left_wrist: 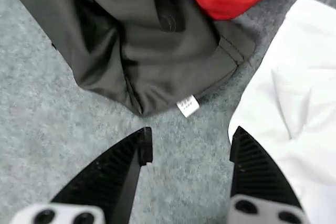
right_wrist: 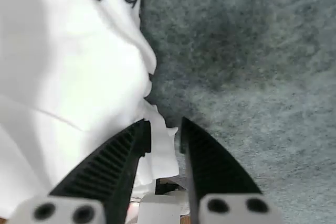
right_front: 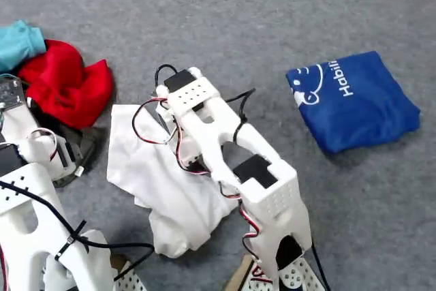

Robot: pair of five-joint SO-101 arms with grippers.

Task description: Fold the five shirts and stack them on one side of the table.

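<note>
— While the white shirt (right_front: 170, 189) lies rumpled in the middle of the desk (right_front: 238, 25), where does each gripper stand?

— The right gripper (right_wrist: 164, 129) is down at the white shirt's right-hand edge; its jaws are drawn nearly together, with a tuck of the white cloth lying loose between them; grey desk begins just past that edge; some dark print shows on the shirt a little farther along.

— And the other one?

— The left gripper (left_wrist: 191, 137) hangs over the grey desk just beside the white shirt's left edge; its jaws stand wide apart with nothing between them; one jaw is close to the white cloth, though I cannot tell whether it touches.

— What lies in front of it?

— A dark grey shirt (left_wrist: 147, 51), crumpled, near the white shirt's left side with a strip of desk between the two; a small white label (left_wrist: 188, 106) sticks out at its hem.

— The remaining shirts?

— The red shirt (right_front: 68, 86) is bunched up to the left of the white shirt and farther back, overlapping the dark grey one; the teal shirt (right_front: 20, 42) sits beyond the red, touching it, farthest of all from the white shirt on that side; the blue shirt (right_front: 351, 100) is folded into a neat block, white print on top, well apart from the white shirt on its right.
</note>
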